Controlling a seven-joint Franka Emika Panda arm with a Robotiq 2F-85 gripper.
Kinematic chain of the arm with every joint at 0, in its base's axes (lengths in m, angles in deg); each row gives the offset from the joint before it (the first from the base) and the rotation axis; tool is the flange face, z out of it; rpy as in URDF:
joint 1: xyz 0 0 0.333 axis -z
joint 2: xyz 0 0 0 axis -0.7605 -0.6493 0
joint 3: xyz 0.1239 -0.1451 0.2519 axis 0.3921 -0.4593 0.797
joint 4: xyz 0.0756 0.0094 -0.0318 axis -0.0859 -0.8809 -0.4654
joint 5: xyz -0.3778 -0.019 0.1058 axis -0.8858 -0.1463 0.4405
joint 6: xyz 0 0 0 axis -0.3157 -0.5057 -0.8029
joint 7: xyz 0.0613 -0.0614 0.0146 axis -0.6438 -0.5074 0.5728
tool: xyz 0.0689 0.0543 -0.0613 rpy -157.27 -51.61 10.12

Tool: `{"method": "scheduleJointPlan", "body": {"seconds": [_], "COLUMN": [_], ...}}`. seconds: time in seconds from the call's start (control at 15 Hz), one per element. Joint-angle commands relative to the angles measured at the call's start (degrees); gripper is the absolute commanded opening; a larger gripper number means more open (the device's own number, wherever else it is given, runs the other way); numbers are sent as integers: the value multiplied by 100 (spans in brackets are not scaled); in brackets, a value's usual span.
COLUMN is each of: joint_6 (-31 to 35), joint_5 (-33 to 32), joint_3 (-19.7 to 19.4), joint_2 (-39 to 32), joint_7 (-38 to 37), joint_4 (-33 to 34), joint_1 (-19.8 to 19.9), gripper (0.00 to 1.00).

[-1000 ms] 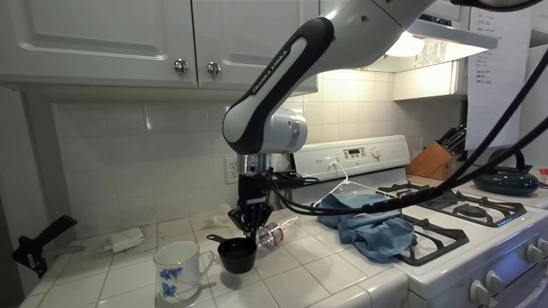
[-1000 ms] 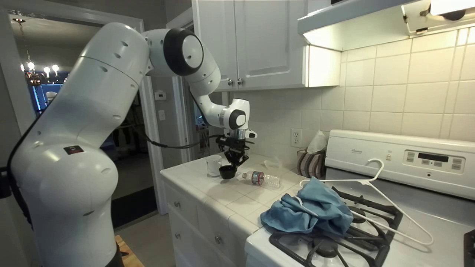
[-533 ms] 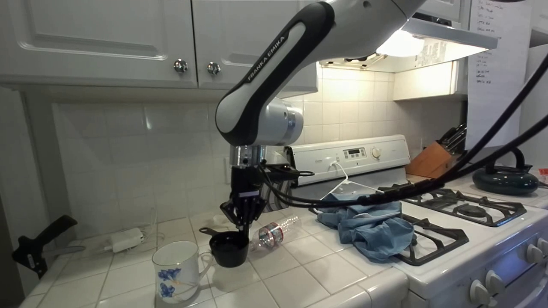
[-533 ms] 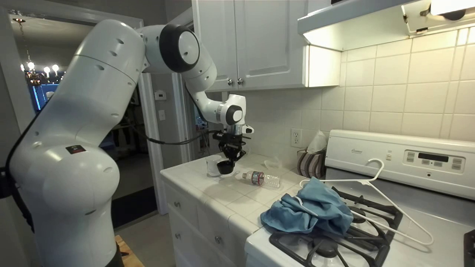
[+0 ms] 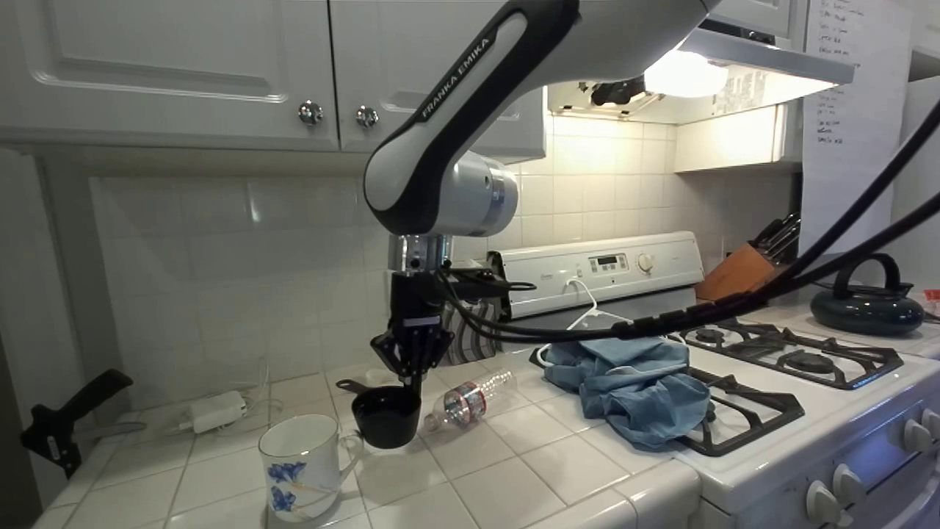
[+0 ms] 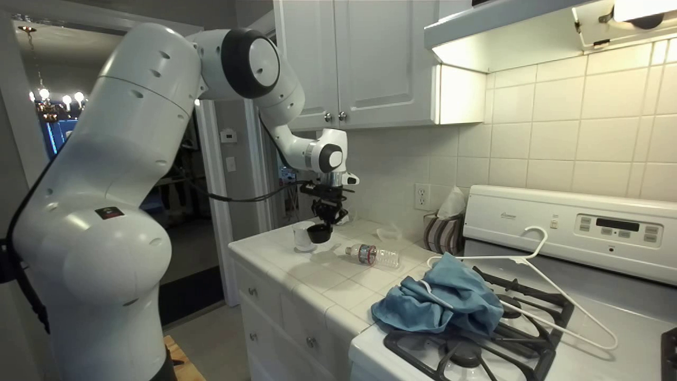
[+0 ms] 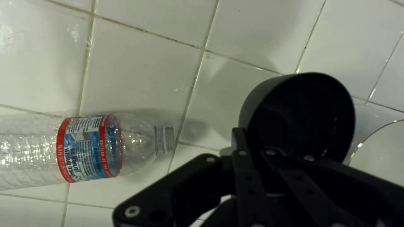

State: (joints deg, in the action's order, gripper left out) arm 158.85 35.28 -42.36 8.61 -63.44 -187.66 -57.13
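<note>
My gripper [image 5: 413, 380] is shut on the near wall of a small black cup with a short handle [image 5: 387, 419] and holds it above the white tiled counter. In the wrist view the fingers [image 7: 249, 138] meet at the rim of the cup [image 7: 303, 110], whose dark inside looks empty. A white mug with blue flowers [image 5: 301, 470] stands upright beside the cup, its handle towards it. The mug's pale rim [image 7: 383, 151] shows at the wrist view's right edge. A clear plastic bottle with a red and blue label [image 7: 88, 148] lies on its side near the gripper.
A blue cloth [image 6: 439, 296] and a white hanger [image 6: 571, 301] lie on the stove's grates. A white charger [image 5: 217, 411] and a black clamp [image 5: 66, 426] are at the counter's far end. A striped tissue box [image 6: 443, 233] stands by the wall. Cabinets [image 5: 183, 66] hang above.
My gripper has lifted a little with the black cup in it and moved towards the mug. The mug, bottle and cloth have not moved.
</note>
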Motion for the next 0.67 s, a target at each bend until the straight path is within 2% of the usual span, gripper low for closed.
{"method": "scheduleJointPlan", "body": {"seconds": [0.0, 0.6], "joint_6": [-132, -54], "joint_5": [28, 19], "joint_3": [-50, -32], "joint_2": [223, 204], "joint_7": [-164, -52], "joint_4": [-73, 11], "joint_1": [-89, -91], "gripper": [1, 2]}}
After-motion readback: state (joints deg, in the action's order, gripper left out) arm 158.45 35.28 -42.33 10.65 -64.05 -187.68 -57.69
